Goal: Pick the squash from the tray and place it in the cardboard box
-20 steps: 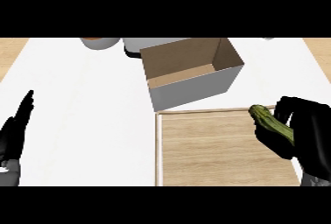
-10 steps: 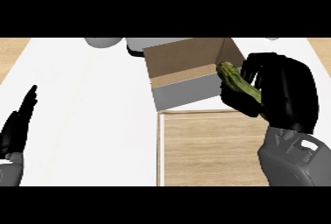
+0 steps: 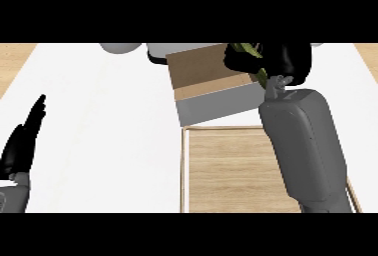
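1. Right hand (image 3: 275, 59) is seen at the far right corner of the cardboard box (image 3: 210, 82), its dark fingers curled round the squash (image 3: 247, 51), which is held pinched at the hand's left side.
2. Only a short green and yellow stretch of the squash is shown; the rest is hidden by the fingers. It is carried above the box's right rim, partly over the brown opening, and it is well clear of the tray (image 3: 229, 170), which lies on the near side of the box.
3. The grey forearm is stretched from the near edge across the tray's right half up to the box.
4. The step in hand is judged to be the carry to the box, close to its end: the pick from the tray is done, the release is not yet made.
5. For the next move, the squash would need to be brought a little further left of the right rim, so that it hangs fully over the opening, and lowered before the fingers are opened. Whether it is already low enough cannot be told from this view.
6. Left hand (image 3: 23, 142) is rested on the white desk (image 3: 111, 125), far to the left of the box, fingers straight and nothing held.
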Robot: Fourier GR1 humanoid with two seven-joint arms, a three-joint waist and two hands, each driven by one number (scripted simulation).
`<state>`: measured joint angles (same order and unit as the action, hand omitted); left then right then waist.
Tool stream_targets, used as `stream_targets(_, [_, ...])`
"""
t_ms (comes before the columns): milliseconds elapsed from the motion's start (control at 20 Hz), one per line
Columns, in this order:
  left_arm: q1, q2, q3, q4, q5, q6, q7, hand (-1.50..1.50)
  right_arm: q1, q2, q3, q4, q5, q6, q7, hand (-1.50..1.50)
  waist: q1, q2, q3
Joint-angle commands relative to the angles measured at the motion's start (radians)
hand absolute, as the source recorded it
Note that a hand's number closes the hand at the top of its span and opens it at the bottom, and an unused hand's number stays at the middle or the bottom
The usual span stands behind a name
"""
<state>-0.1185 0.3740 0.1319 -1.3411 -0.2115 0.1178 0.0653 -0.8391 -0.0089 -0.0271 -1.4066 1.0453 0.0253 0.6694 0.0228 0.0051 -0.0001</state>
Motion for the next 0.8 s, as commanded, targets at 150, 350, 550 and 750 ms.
stream_targets(150, [-0.037, -0.013, 0.001, 0.026, -0.024, 0.013, 0.030, 0.00, -0.218, -0.013, -0.114, 0.436, -0.050, -0.179, -0.110, 1.50, 0.004, 0.004, 0.000])
stream_targets(350, [-0.031, -0.012, -0.010, -0.013, -0.021, -0.006, 0.032, 0.00, -0.280, -0.029, -0.166, 0.676, -0.047, -0.303, -0.188, 1.50, 0.021, 0.010, 0.000])
stream_targets(550, [-0.031, -0.012, -0.016, -0.009, -0.015, -0.029, 0.026, 0.00, -0.347, -0.056, -0.203, 0.847, -0.004, -0.403, -0.145, 1.50, 0.038, 0.017, 0.000])
stream_targets(750, [-0.019, -0.046, -0.031, -0.036, -0.027, -0.002, 0.042, 0.00, -0.335, -0.052, -0.304, 0.918, -0.124, -0.420, -0.193, -1.50, 0.035, 0.016, 0.001])
